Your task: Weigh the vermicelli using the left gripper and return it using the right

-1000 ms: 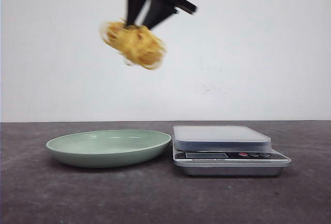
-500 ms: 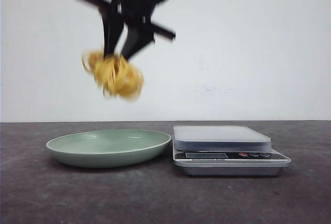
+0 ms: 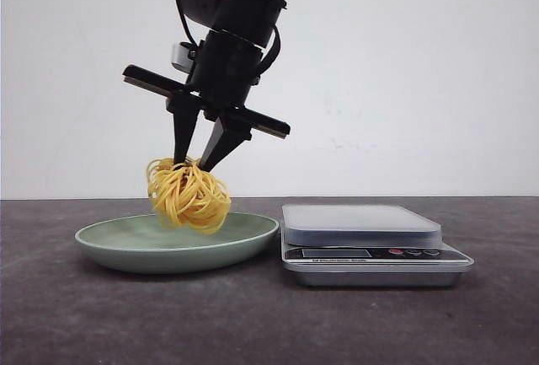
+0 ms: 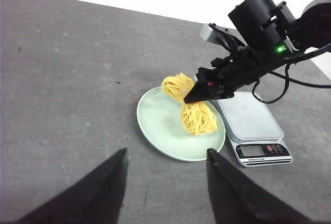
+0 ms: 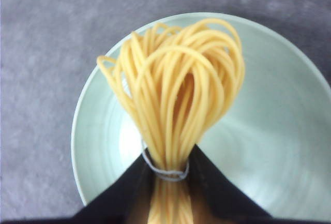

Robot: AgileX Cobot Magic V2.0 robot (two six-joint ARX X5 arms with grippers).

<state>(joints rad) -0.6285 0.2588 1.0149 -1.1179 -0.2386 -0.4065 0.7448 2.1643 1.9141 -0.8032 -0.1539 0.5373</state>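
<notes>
A rounded nest of thin yellow vermicelli strands [image 3: 187, 195] hangs directly below the tips of the black right-arm claw [image 3: 200, 163], pinched between its two pointed fingers. A thin wire tie [image 5: 165, 171] binds the bundle right at the fingertips. From there the glossy loops fan outward, away from the claw, the nest tilted slightly.
</notes>
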